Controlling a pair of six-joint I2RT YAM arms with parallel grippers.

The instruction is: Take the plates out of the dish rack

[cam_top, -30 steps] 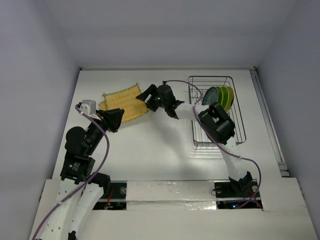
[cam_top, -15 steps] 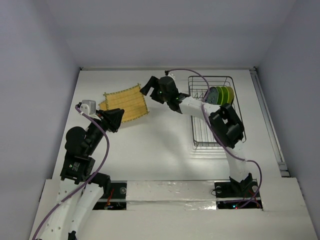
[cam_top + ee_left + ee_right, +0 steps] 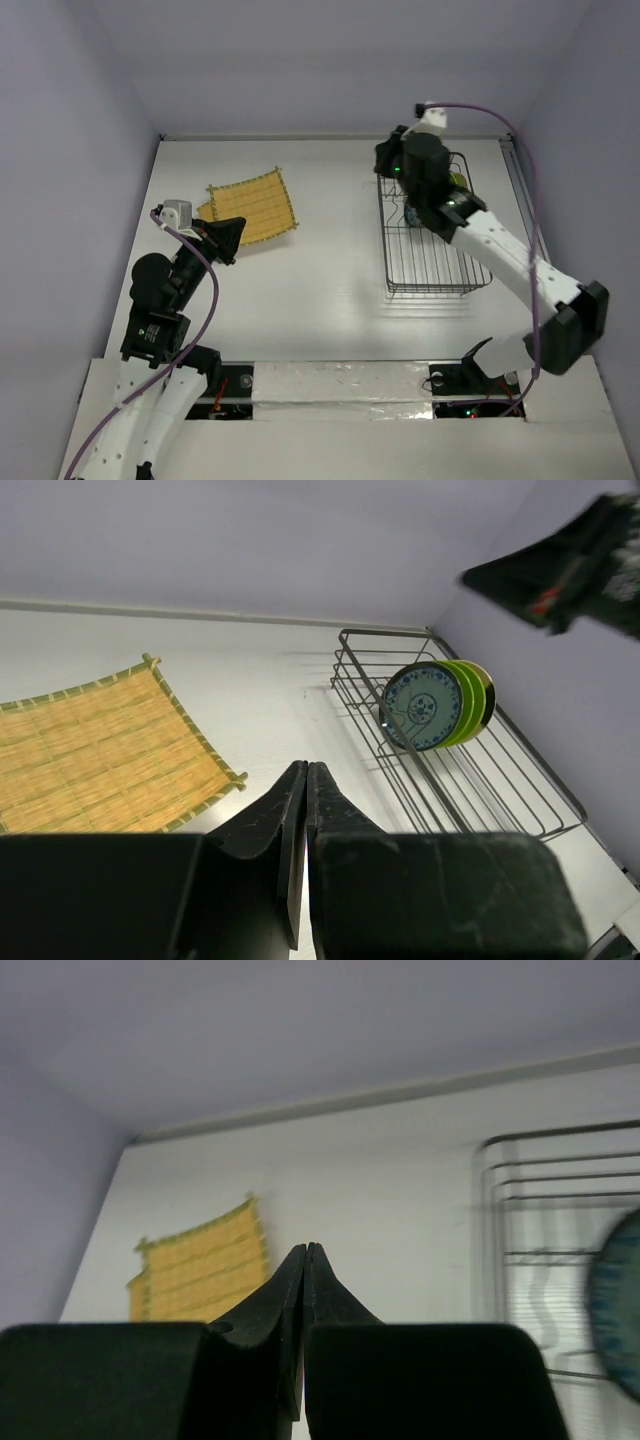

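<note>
Left wrist view gives the clearest count. One dish rack (image 3: 470,770) of dark wire holds one blue-white round plate (image 3: 418,708) standing on edge at its far end. Lime-green plates (image 3: 474,692) stand packed directly behind it; at least two rims show, but the exact number cannot be told.

From the top external view, two yellow pieces lie flat on the desk (image 3: 320,290), well apart from the rack. A yellow square mat (image 3: 252,205) lies partly over a second yellow mat (image 3: 206,211), of which only an edge peeks out on the left.

The left claw (image 3: 305,772) is clenched on nothing, near the yellow mats. The right claw (image 3: 305,1252) is also clenched and empty. Its arm (image 3: 470,225) reaches over the rack's far end and hides most of the upright plates from above.
</note>
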